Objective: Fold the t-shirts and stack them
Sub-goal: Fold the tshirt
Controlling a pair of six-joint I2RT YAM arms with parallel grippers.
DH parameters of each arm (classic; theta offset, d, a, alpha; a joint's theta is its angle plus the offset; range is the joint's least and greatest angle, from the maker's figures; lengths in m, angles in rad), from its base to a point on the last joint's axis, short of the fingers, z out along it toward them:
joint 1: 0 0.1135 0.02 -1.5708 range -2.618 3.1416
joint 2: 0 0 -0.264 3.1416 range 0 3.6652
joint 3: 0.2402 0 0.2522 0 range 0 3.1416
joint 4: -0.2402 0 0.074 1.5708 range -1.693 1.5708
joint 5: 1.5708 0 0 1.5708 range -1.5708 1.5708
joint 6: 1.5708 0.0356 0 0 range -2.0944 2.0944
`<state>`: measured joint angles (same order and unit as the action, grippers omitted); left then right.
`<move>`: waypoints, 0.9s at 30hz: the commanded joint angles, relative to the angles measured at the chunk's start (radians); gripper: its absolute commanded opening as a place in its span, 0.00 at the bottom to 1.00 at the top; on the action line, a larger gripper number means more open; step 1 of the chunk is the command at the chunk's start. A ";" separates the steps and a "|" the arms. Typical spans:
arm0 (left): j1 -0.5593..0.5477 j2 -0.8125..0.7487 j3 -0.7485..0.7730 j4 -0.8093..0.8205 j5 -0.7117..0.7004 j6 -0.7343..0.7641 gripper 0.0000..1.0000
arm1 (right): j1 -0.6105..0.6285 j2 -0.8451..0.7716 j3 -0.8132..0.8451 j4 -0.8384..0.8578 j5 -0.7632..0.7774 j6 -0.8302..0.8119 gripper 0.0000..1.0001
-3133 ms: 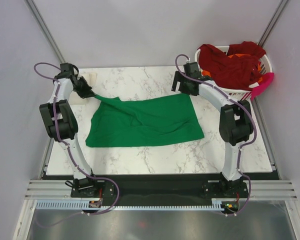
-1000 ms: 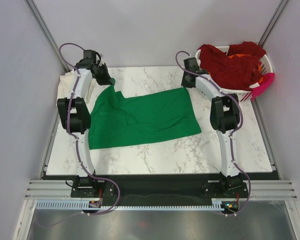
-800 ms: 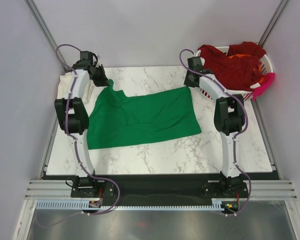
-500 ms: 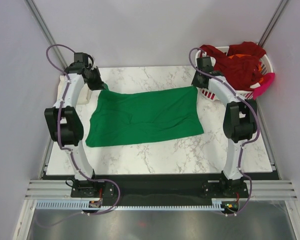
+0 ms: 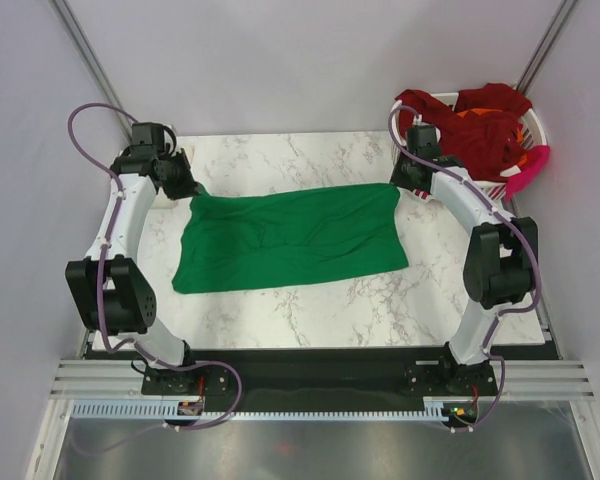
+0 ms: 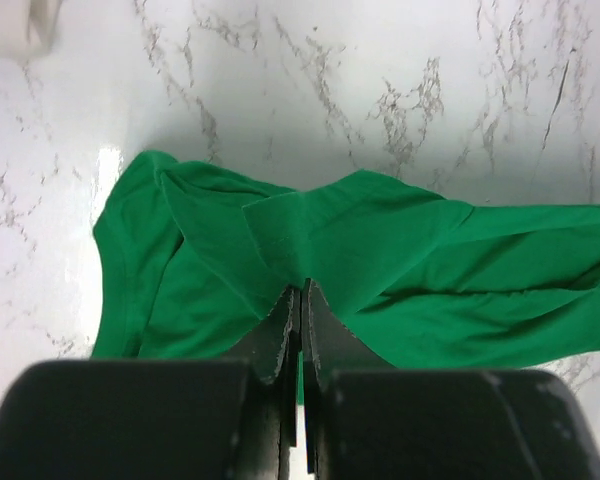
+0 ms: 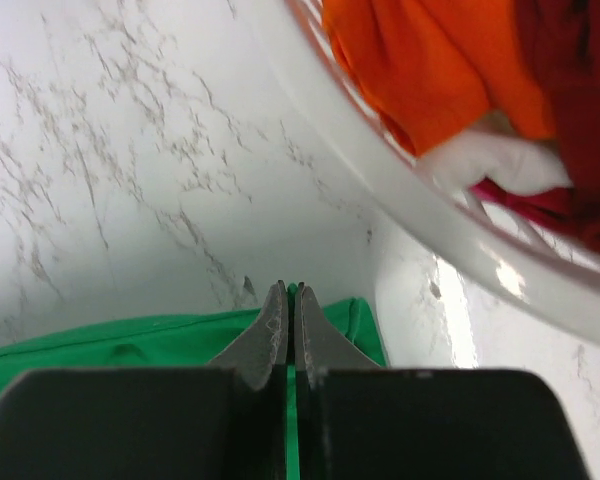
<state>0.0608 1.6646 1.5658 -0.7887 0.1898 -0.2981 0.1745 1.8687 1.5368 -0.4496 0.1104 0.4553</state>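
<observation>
While the green t-shirt (image 5: 290,235) lies spread flat on the bench (image 5: 310,310), not yet folded, the left tool (image 6: 298,295) and the right tool (image 7: 288,290) each clamp one of its far corners. The dark red shirt (image 5: 460,125) and orange shirt (image 7: 430,60) sit in the basket (image 5: 525,150), so most of the work remains.

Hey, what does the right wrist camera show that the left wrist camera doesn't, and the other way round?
Only the right wrist view shows the white laundry basket, with an orange shirt and a dark red shirt in it. Only the left wrist view shows a bit of cream cloth in its top corner and the wide, creased spread of the green t-shirt. Both show the marble table and a gripper pinching the green cloth: the left gripper and the right gripper.
</observation>
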 commanded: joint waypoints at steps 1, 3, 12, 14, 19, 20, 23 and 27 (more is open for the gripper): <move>0.005 -0.126 -0.076 0.005 -0.033 0.020 0.02 | -0.003 -0.089 -0.081 0.012 -0.034 -0.021 0.00; 0.005 -0.161 -0.110 0.000 -0.049 0.019 0.02 | -0.003 -0.126 -0.141 0.011 -0.034 -0.024 0.00; 0.010 -0.351 -0.242 -0.012 -0.095 0.017 0.02 | -0.003 -0.267 -0.293 0.005 -0.040 -0.041 0.00; 0.008 -0.390 -0.283 -0.012 -0.095 0.017 0.02 | -0.003 -0.296 -0.320 0.003 -0.038 -0.043 0.00; 0.008 -0.454 -0.398 -0.084 -0.066 -0.022 0.02 | -0.001 -0.339 -0.380 -0.001 -0.054 -0.043 0.03; 0.008 -0.471 -0.417 -0.087 -0.066 -0.029 0.02 | -0.001 -0.344 -0.404 0.000 -0.063 -0.041 0.04; 0.008 -0.491 -0.484 -0.096 -0.066 -0.042 0.02 | -0.003 -0.358 -0.466 0.002 -0.057 -0.027 0.08; 0.008 -0.497 -0.569 -0.095 -0.085 -0.055 0.03 | -0.003 -0.375 -0.556 0.006 -0.023 0.011 0.15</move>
<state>0.0643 1.1919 1.0348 -0.8730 0.1238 -0.3199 0.1745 1.5326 1.0302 -0.4492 0.0566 0.4393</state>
